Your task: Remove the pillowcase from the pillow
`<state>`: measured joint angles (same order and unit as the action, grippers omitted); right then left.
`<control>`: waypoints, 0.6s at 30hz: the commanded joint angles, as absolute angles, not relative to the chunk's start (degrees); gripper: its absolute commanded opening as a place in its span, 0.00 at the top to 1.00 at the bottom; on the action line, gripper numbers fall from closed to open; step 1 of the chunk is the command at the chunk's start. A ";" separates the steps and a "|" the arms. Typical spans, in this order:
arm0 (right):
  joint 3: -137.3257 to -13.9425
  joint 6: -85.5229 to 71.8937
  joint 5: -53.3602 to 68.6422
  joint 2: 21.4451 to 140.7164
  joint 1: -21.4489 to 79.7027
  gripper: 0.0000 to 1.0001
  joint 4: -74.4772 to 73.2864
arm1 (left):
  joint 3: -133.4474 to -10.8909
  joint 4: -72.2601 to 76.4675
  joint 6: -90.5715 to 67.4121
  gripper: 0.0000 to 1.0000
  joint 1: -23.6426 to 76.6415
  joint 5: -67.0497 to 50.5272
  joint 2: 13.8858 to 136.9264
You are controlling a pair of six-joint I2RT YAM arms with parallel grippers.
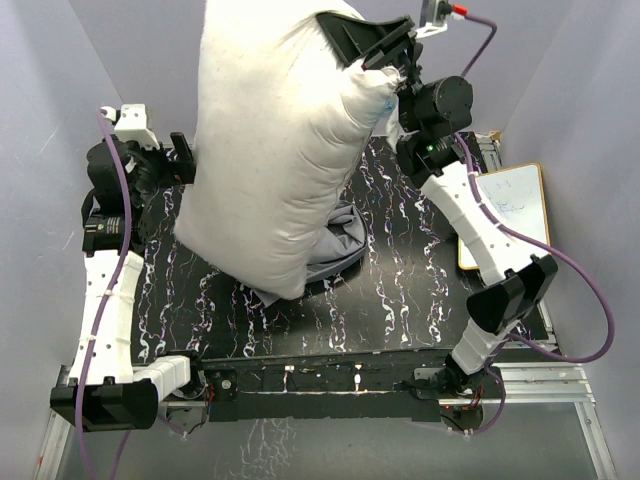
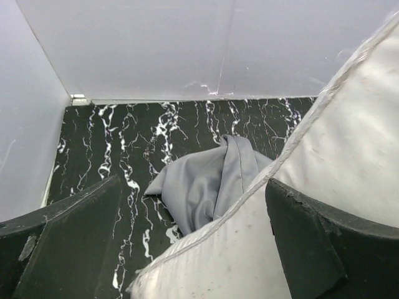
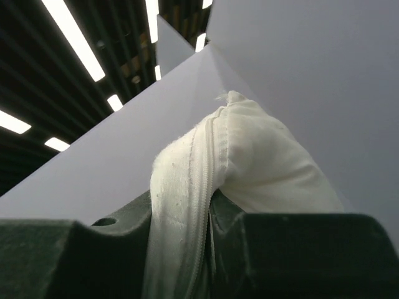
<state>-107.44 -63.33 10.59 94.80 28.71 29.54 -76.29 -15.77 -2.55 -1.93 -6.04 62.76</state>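
Pillowcase (image 1: 338, 245) lies crumpled at frame centre on the black marbled table (image 1: 410, 290), apparently free of the pillow (image 1: 280, 150), which the right gripper (image 1: 385, 72) (clenched on its zippered seam, upper right) hangs above it, while the left gripper (image 1: 183, 160) gapes released at centre left.

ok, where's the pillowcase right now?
Top view: the pillowcase lies crumpled on the table near centre, under and just right of the raised pillow's lower end.
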 commanded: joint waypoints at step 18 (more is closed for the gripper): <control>-26.50 -43.68 -18.54 64.42 24.40 0.57 44.98 | -73.80 -20.04 -0.44 0.03 -1.82 -13.28 60.95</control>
<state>-28.32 -49.52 -19.00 68.12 24.03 38.54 -75.16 -19.49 -0.47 -1.91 -10.35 62.11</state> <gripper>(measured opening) 0.238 0.970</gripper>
